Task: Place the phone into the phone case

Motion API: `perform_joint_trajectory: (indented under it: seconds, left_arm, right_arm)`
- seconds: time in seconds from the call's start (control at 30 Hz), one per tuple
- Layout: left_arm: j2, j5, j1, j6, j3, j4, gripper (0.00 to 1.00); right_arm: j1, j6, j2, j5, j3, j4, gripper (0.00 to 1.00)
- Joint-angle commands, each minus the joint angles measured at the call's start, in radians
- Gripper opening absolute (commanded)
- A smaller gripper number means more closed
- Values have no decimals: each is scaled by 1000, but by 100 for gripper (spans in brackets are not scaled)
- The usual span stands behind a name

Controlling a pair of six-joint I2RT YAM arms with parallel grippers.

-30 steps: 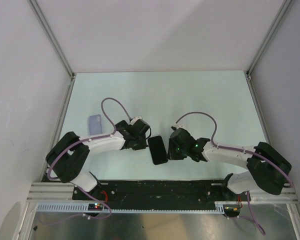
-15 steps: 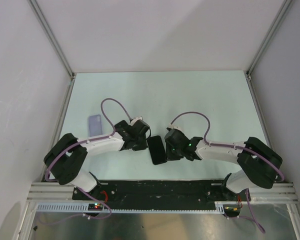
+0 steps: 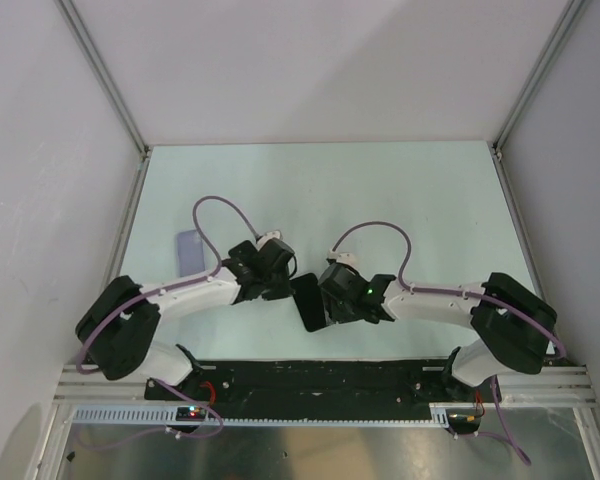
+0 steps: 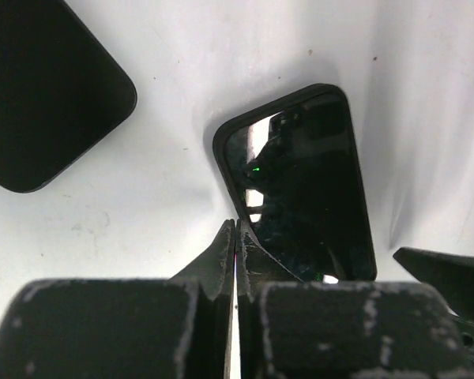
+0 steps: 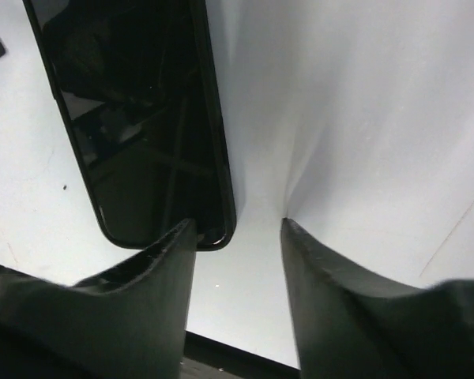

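A glossy black phone point(image 3: 308, 302) lies flat on the pale table between my two grippers. In the left wrist view the phone point(image 4: 300, 189) is just ahead and to the right of my left gripper point(image 4: 235, 237), which is shut and empty, with its tips at the phone's left long edge. My left gripper point(image 3: 285, 288) sits at the phone's left edge. My right gripper point(image 3: 328, 300) is at the phone's right edge. In the right wrist view my right gripper point(image 5: 237, 229) is open, and its left finger point(image 5: 170, 253) overlaps the phone's rounded end point(image 5: 134, 118). The gap between its fingers holds a corner of the phone and table.
A small lavender flat rectangle point(image 3: 188, 247) lies near the table's left edge. A matte black slab with a rounded corner point(image 4: 39, 87) shows at the left wrist view's upper left; I cannot tell what it is. A black rail point(image 3: 320, 378) runs along the near edge.
My right arm has moved left up against the phone, and the phone has slid a little to the left. My left arm has shifted slightly left.
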Motion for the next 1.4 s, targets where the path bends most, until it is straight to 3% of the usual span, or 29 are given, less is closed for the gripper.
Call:
perform_joint_trajectory:
  seconds: [0.0, 0.1, 0.2, 0.4, 0.6, 0.83, 1.03, 1.17, 1.37]
  left_arm:
    - [-112, 0, 37, 38, -12, -1, 1]
    - [-180, -1, 67, 54, -23, -29, 3]
    - [-239, 4, 100, 68, -36, -55, 5]
    - [-337, 20, 174, 102, -62, -97, 7]
    - [-380, 36, 208, 117, -78, -110, 8]
    - [-377, 45, 219, 121, -80, -108, 9]
    - [-388, 53, 236, 132, -78, -112, 10]
    - [-387, 66, 249, 150, -67, -128, 10]
    - [-380, 77, 267, 169, -59, -147, 10]
  right_arm:
    - [-19, -63, -73, 63, 34, 13, 60]
    - [-31, -159, -74, 20, 42, 123, 77]
    - [-28, -232, -8, -17, 73, 191, 86]
    - [-8, -282, 128, -38, 152, 225, 95]
    - [25, -299, 216, 82, 239, 123, 97]
    - [85, -297, 299, 167, 312, 21, 96]
    - [76, -275, 338, 272, 316, -54, 84]
    - [-2, -279, 324, 296, 296, -46, 69]
    - [-206, -356, 288, 262, 282, 28, 68]
